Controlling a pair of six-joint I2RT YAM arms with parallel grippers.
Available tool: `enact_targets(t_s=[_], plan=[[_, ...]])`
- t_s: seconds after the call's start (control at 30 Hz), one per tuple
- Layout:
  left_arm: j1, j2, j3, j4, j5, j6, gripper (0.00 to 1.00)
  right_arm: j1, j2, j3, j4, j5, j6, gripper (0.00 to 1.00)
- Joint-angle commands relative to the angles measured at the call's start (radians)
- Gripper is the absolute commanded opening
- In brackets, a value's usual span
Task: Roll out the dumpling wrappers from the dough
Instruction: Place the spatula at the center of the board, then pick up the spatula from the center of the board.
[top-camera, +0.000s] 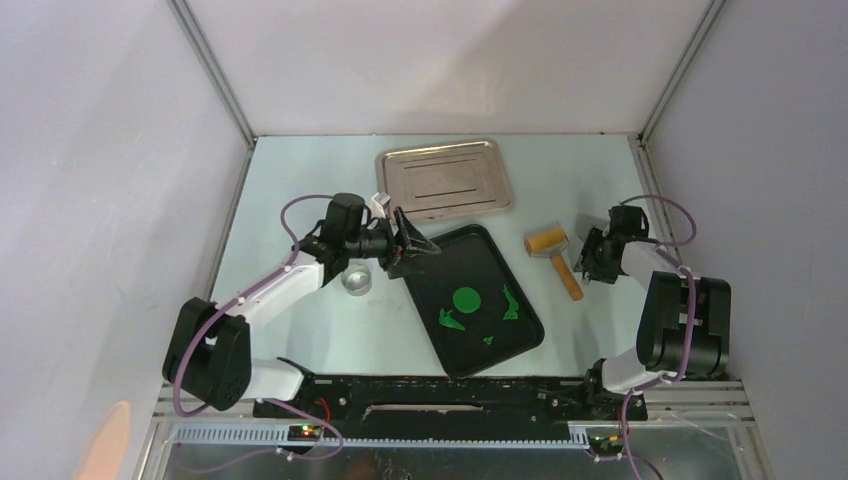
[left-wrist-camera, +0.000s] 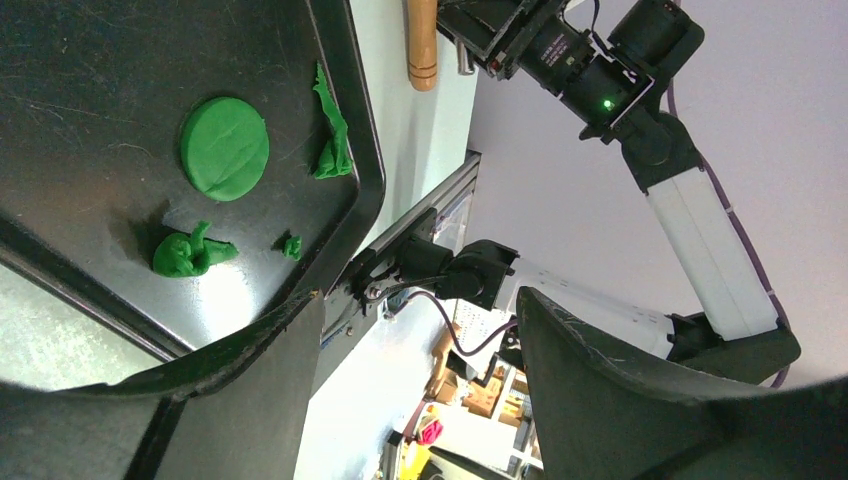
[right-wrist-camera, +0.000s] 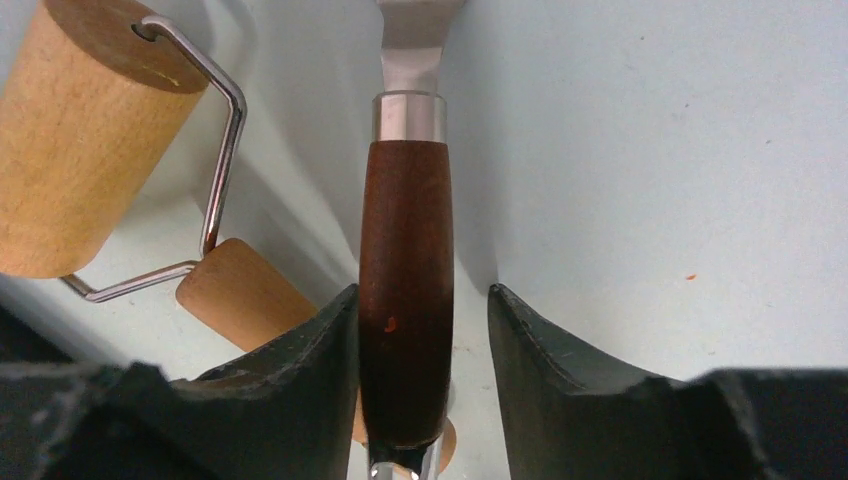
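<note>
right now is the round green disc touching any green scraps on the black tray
Apart. The left wrist view shows bare black tray around the round green disc, separating it from the curled scrap, the long scrap and the tiny crumb.

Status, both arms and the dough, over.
Left gripper open, empty, at far corner of black tray. Right gripper open around brown tool handle, beside roller. One round disc on tray, green scraps around it. Nothing blocking.

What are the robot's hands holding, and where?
Left gripper: open, nothing held. Right gripper: its jaws straddle a tool's brown handle, with a gap on one side, so not gripped.
</note>
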Motion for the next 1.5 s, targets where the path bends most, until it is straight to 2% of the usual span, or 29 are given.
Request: enact_targets(t_s=[0.0,0.2,0.47,0.8,1.03,1.17,1.37,1.47], plan=[[0.006,-0.004,-0.006,0.038,0.022,0.007,0.73,0.037,0.025,0.062,-0.076,0.129,-0.027,0.53],[0.006,0.0,-0.002,0.036,0.029,0.01,0.73,0.045,0.058,0.126,-0.108,0.159,-0.043,0.53],[0.006,0.013,-0.003,0.044,0.033,0.01,0.73,0.105,0.126,0.269,-0.255,0.231,-0.078,0.49],[0.01,0.011,-0.016,0.056,0.043,0.014,0.73,0.106,0.224,0.394,-0.415,0.211,-0.127,0.52],[0.014,0.012,-0.026,0.069,0.047,0.011,0.73,0.11,0.246,0.398,-0.428,0.174,-0.124,0.49],[0.018,0.01,-0.032,0.07,0.051,0.01,0.73,0.119,0.263,0.397,-0.417,0.158,-0.114,0.39],[0.023,0.002,-0.045,0.071,0.049,0.01,0.73,0.131,0.281,0.398,-0.405,0.166,-0.097,0.47],[0.025,-0.002,-0.049,0.071,0.048,0.009,0.73,0.132,0.278,0.396,-0.4,0.165,-0.091,0.38]])
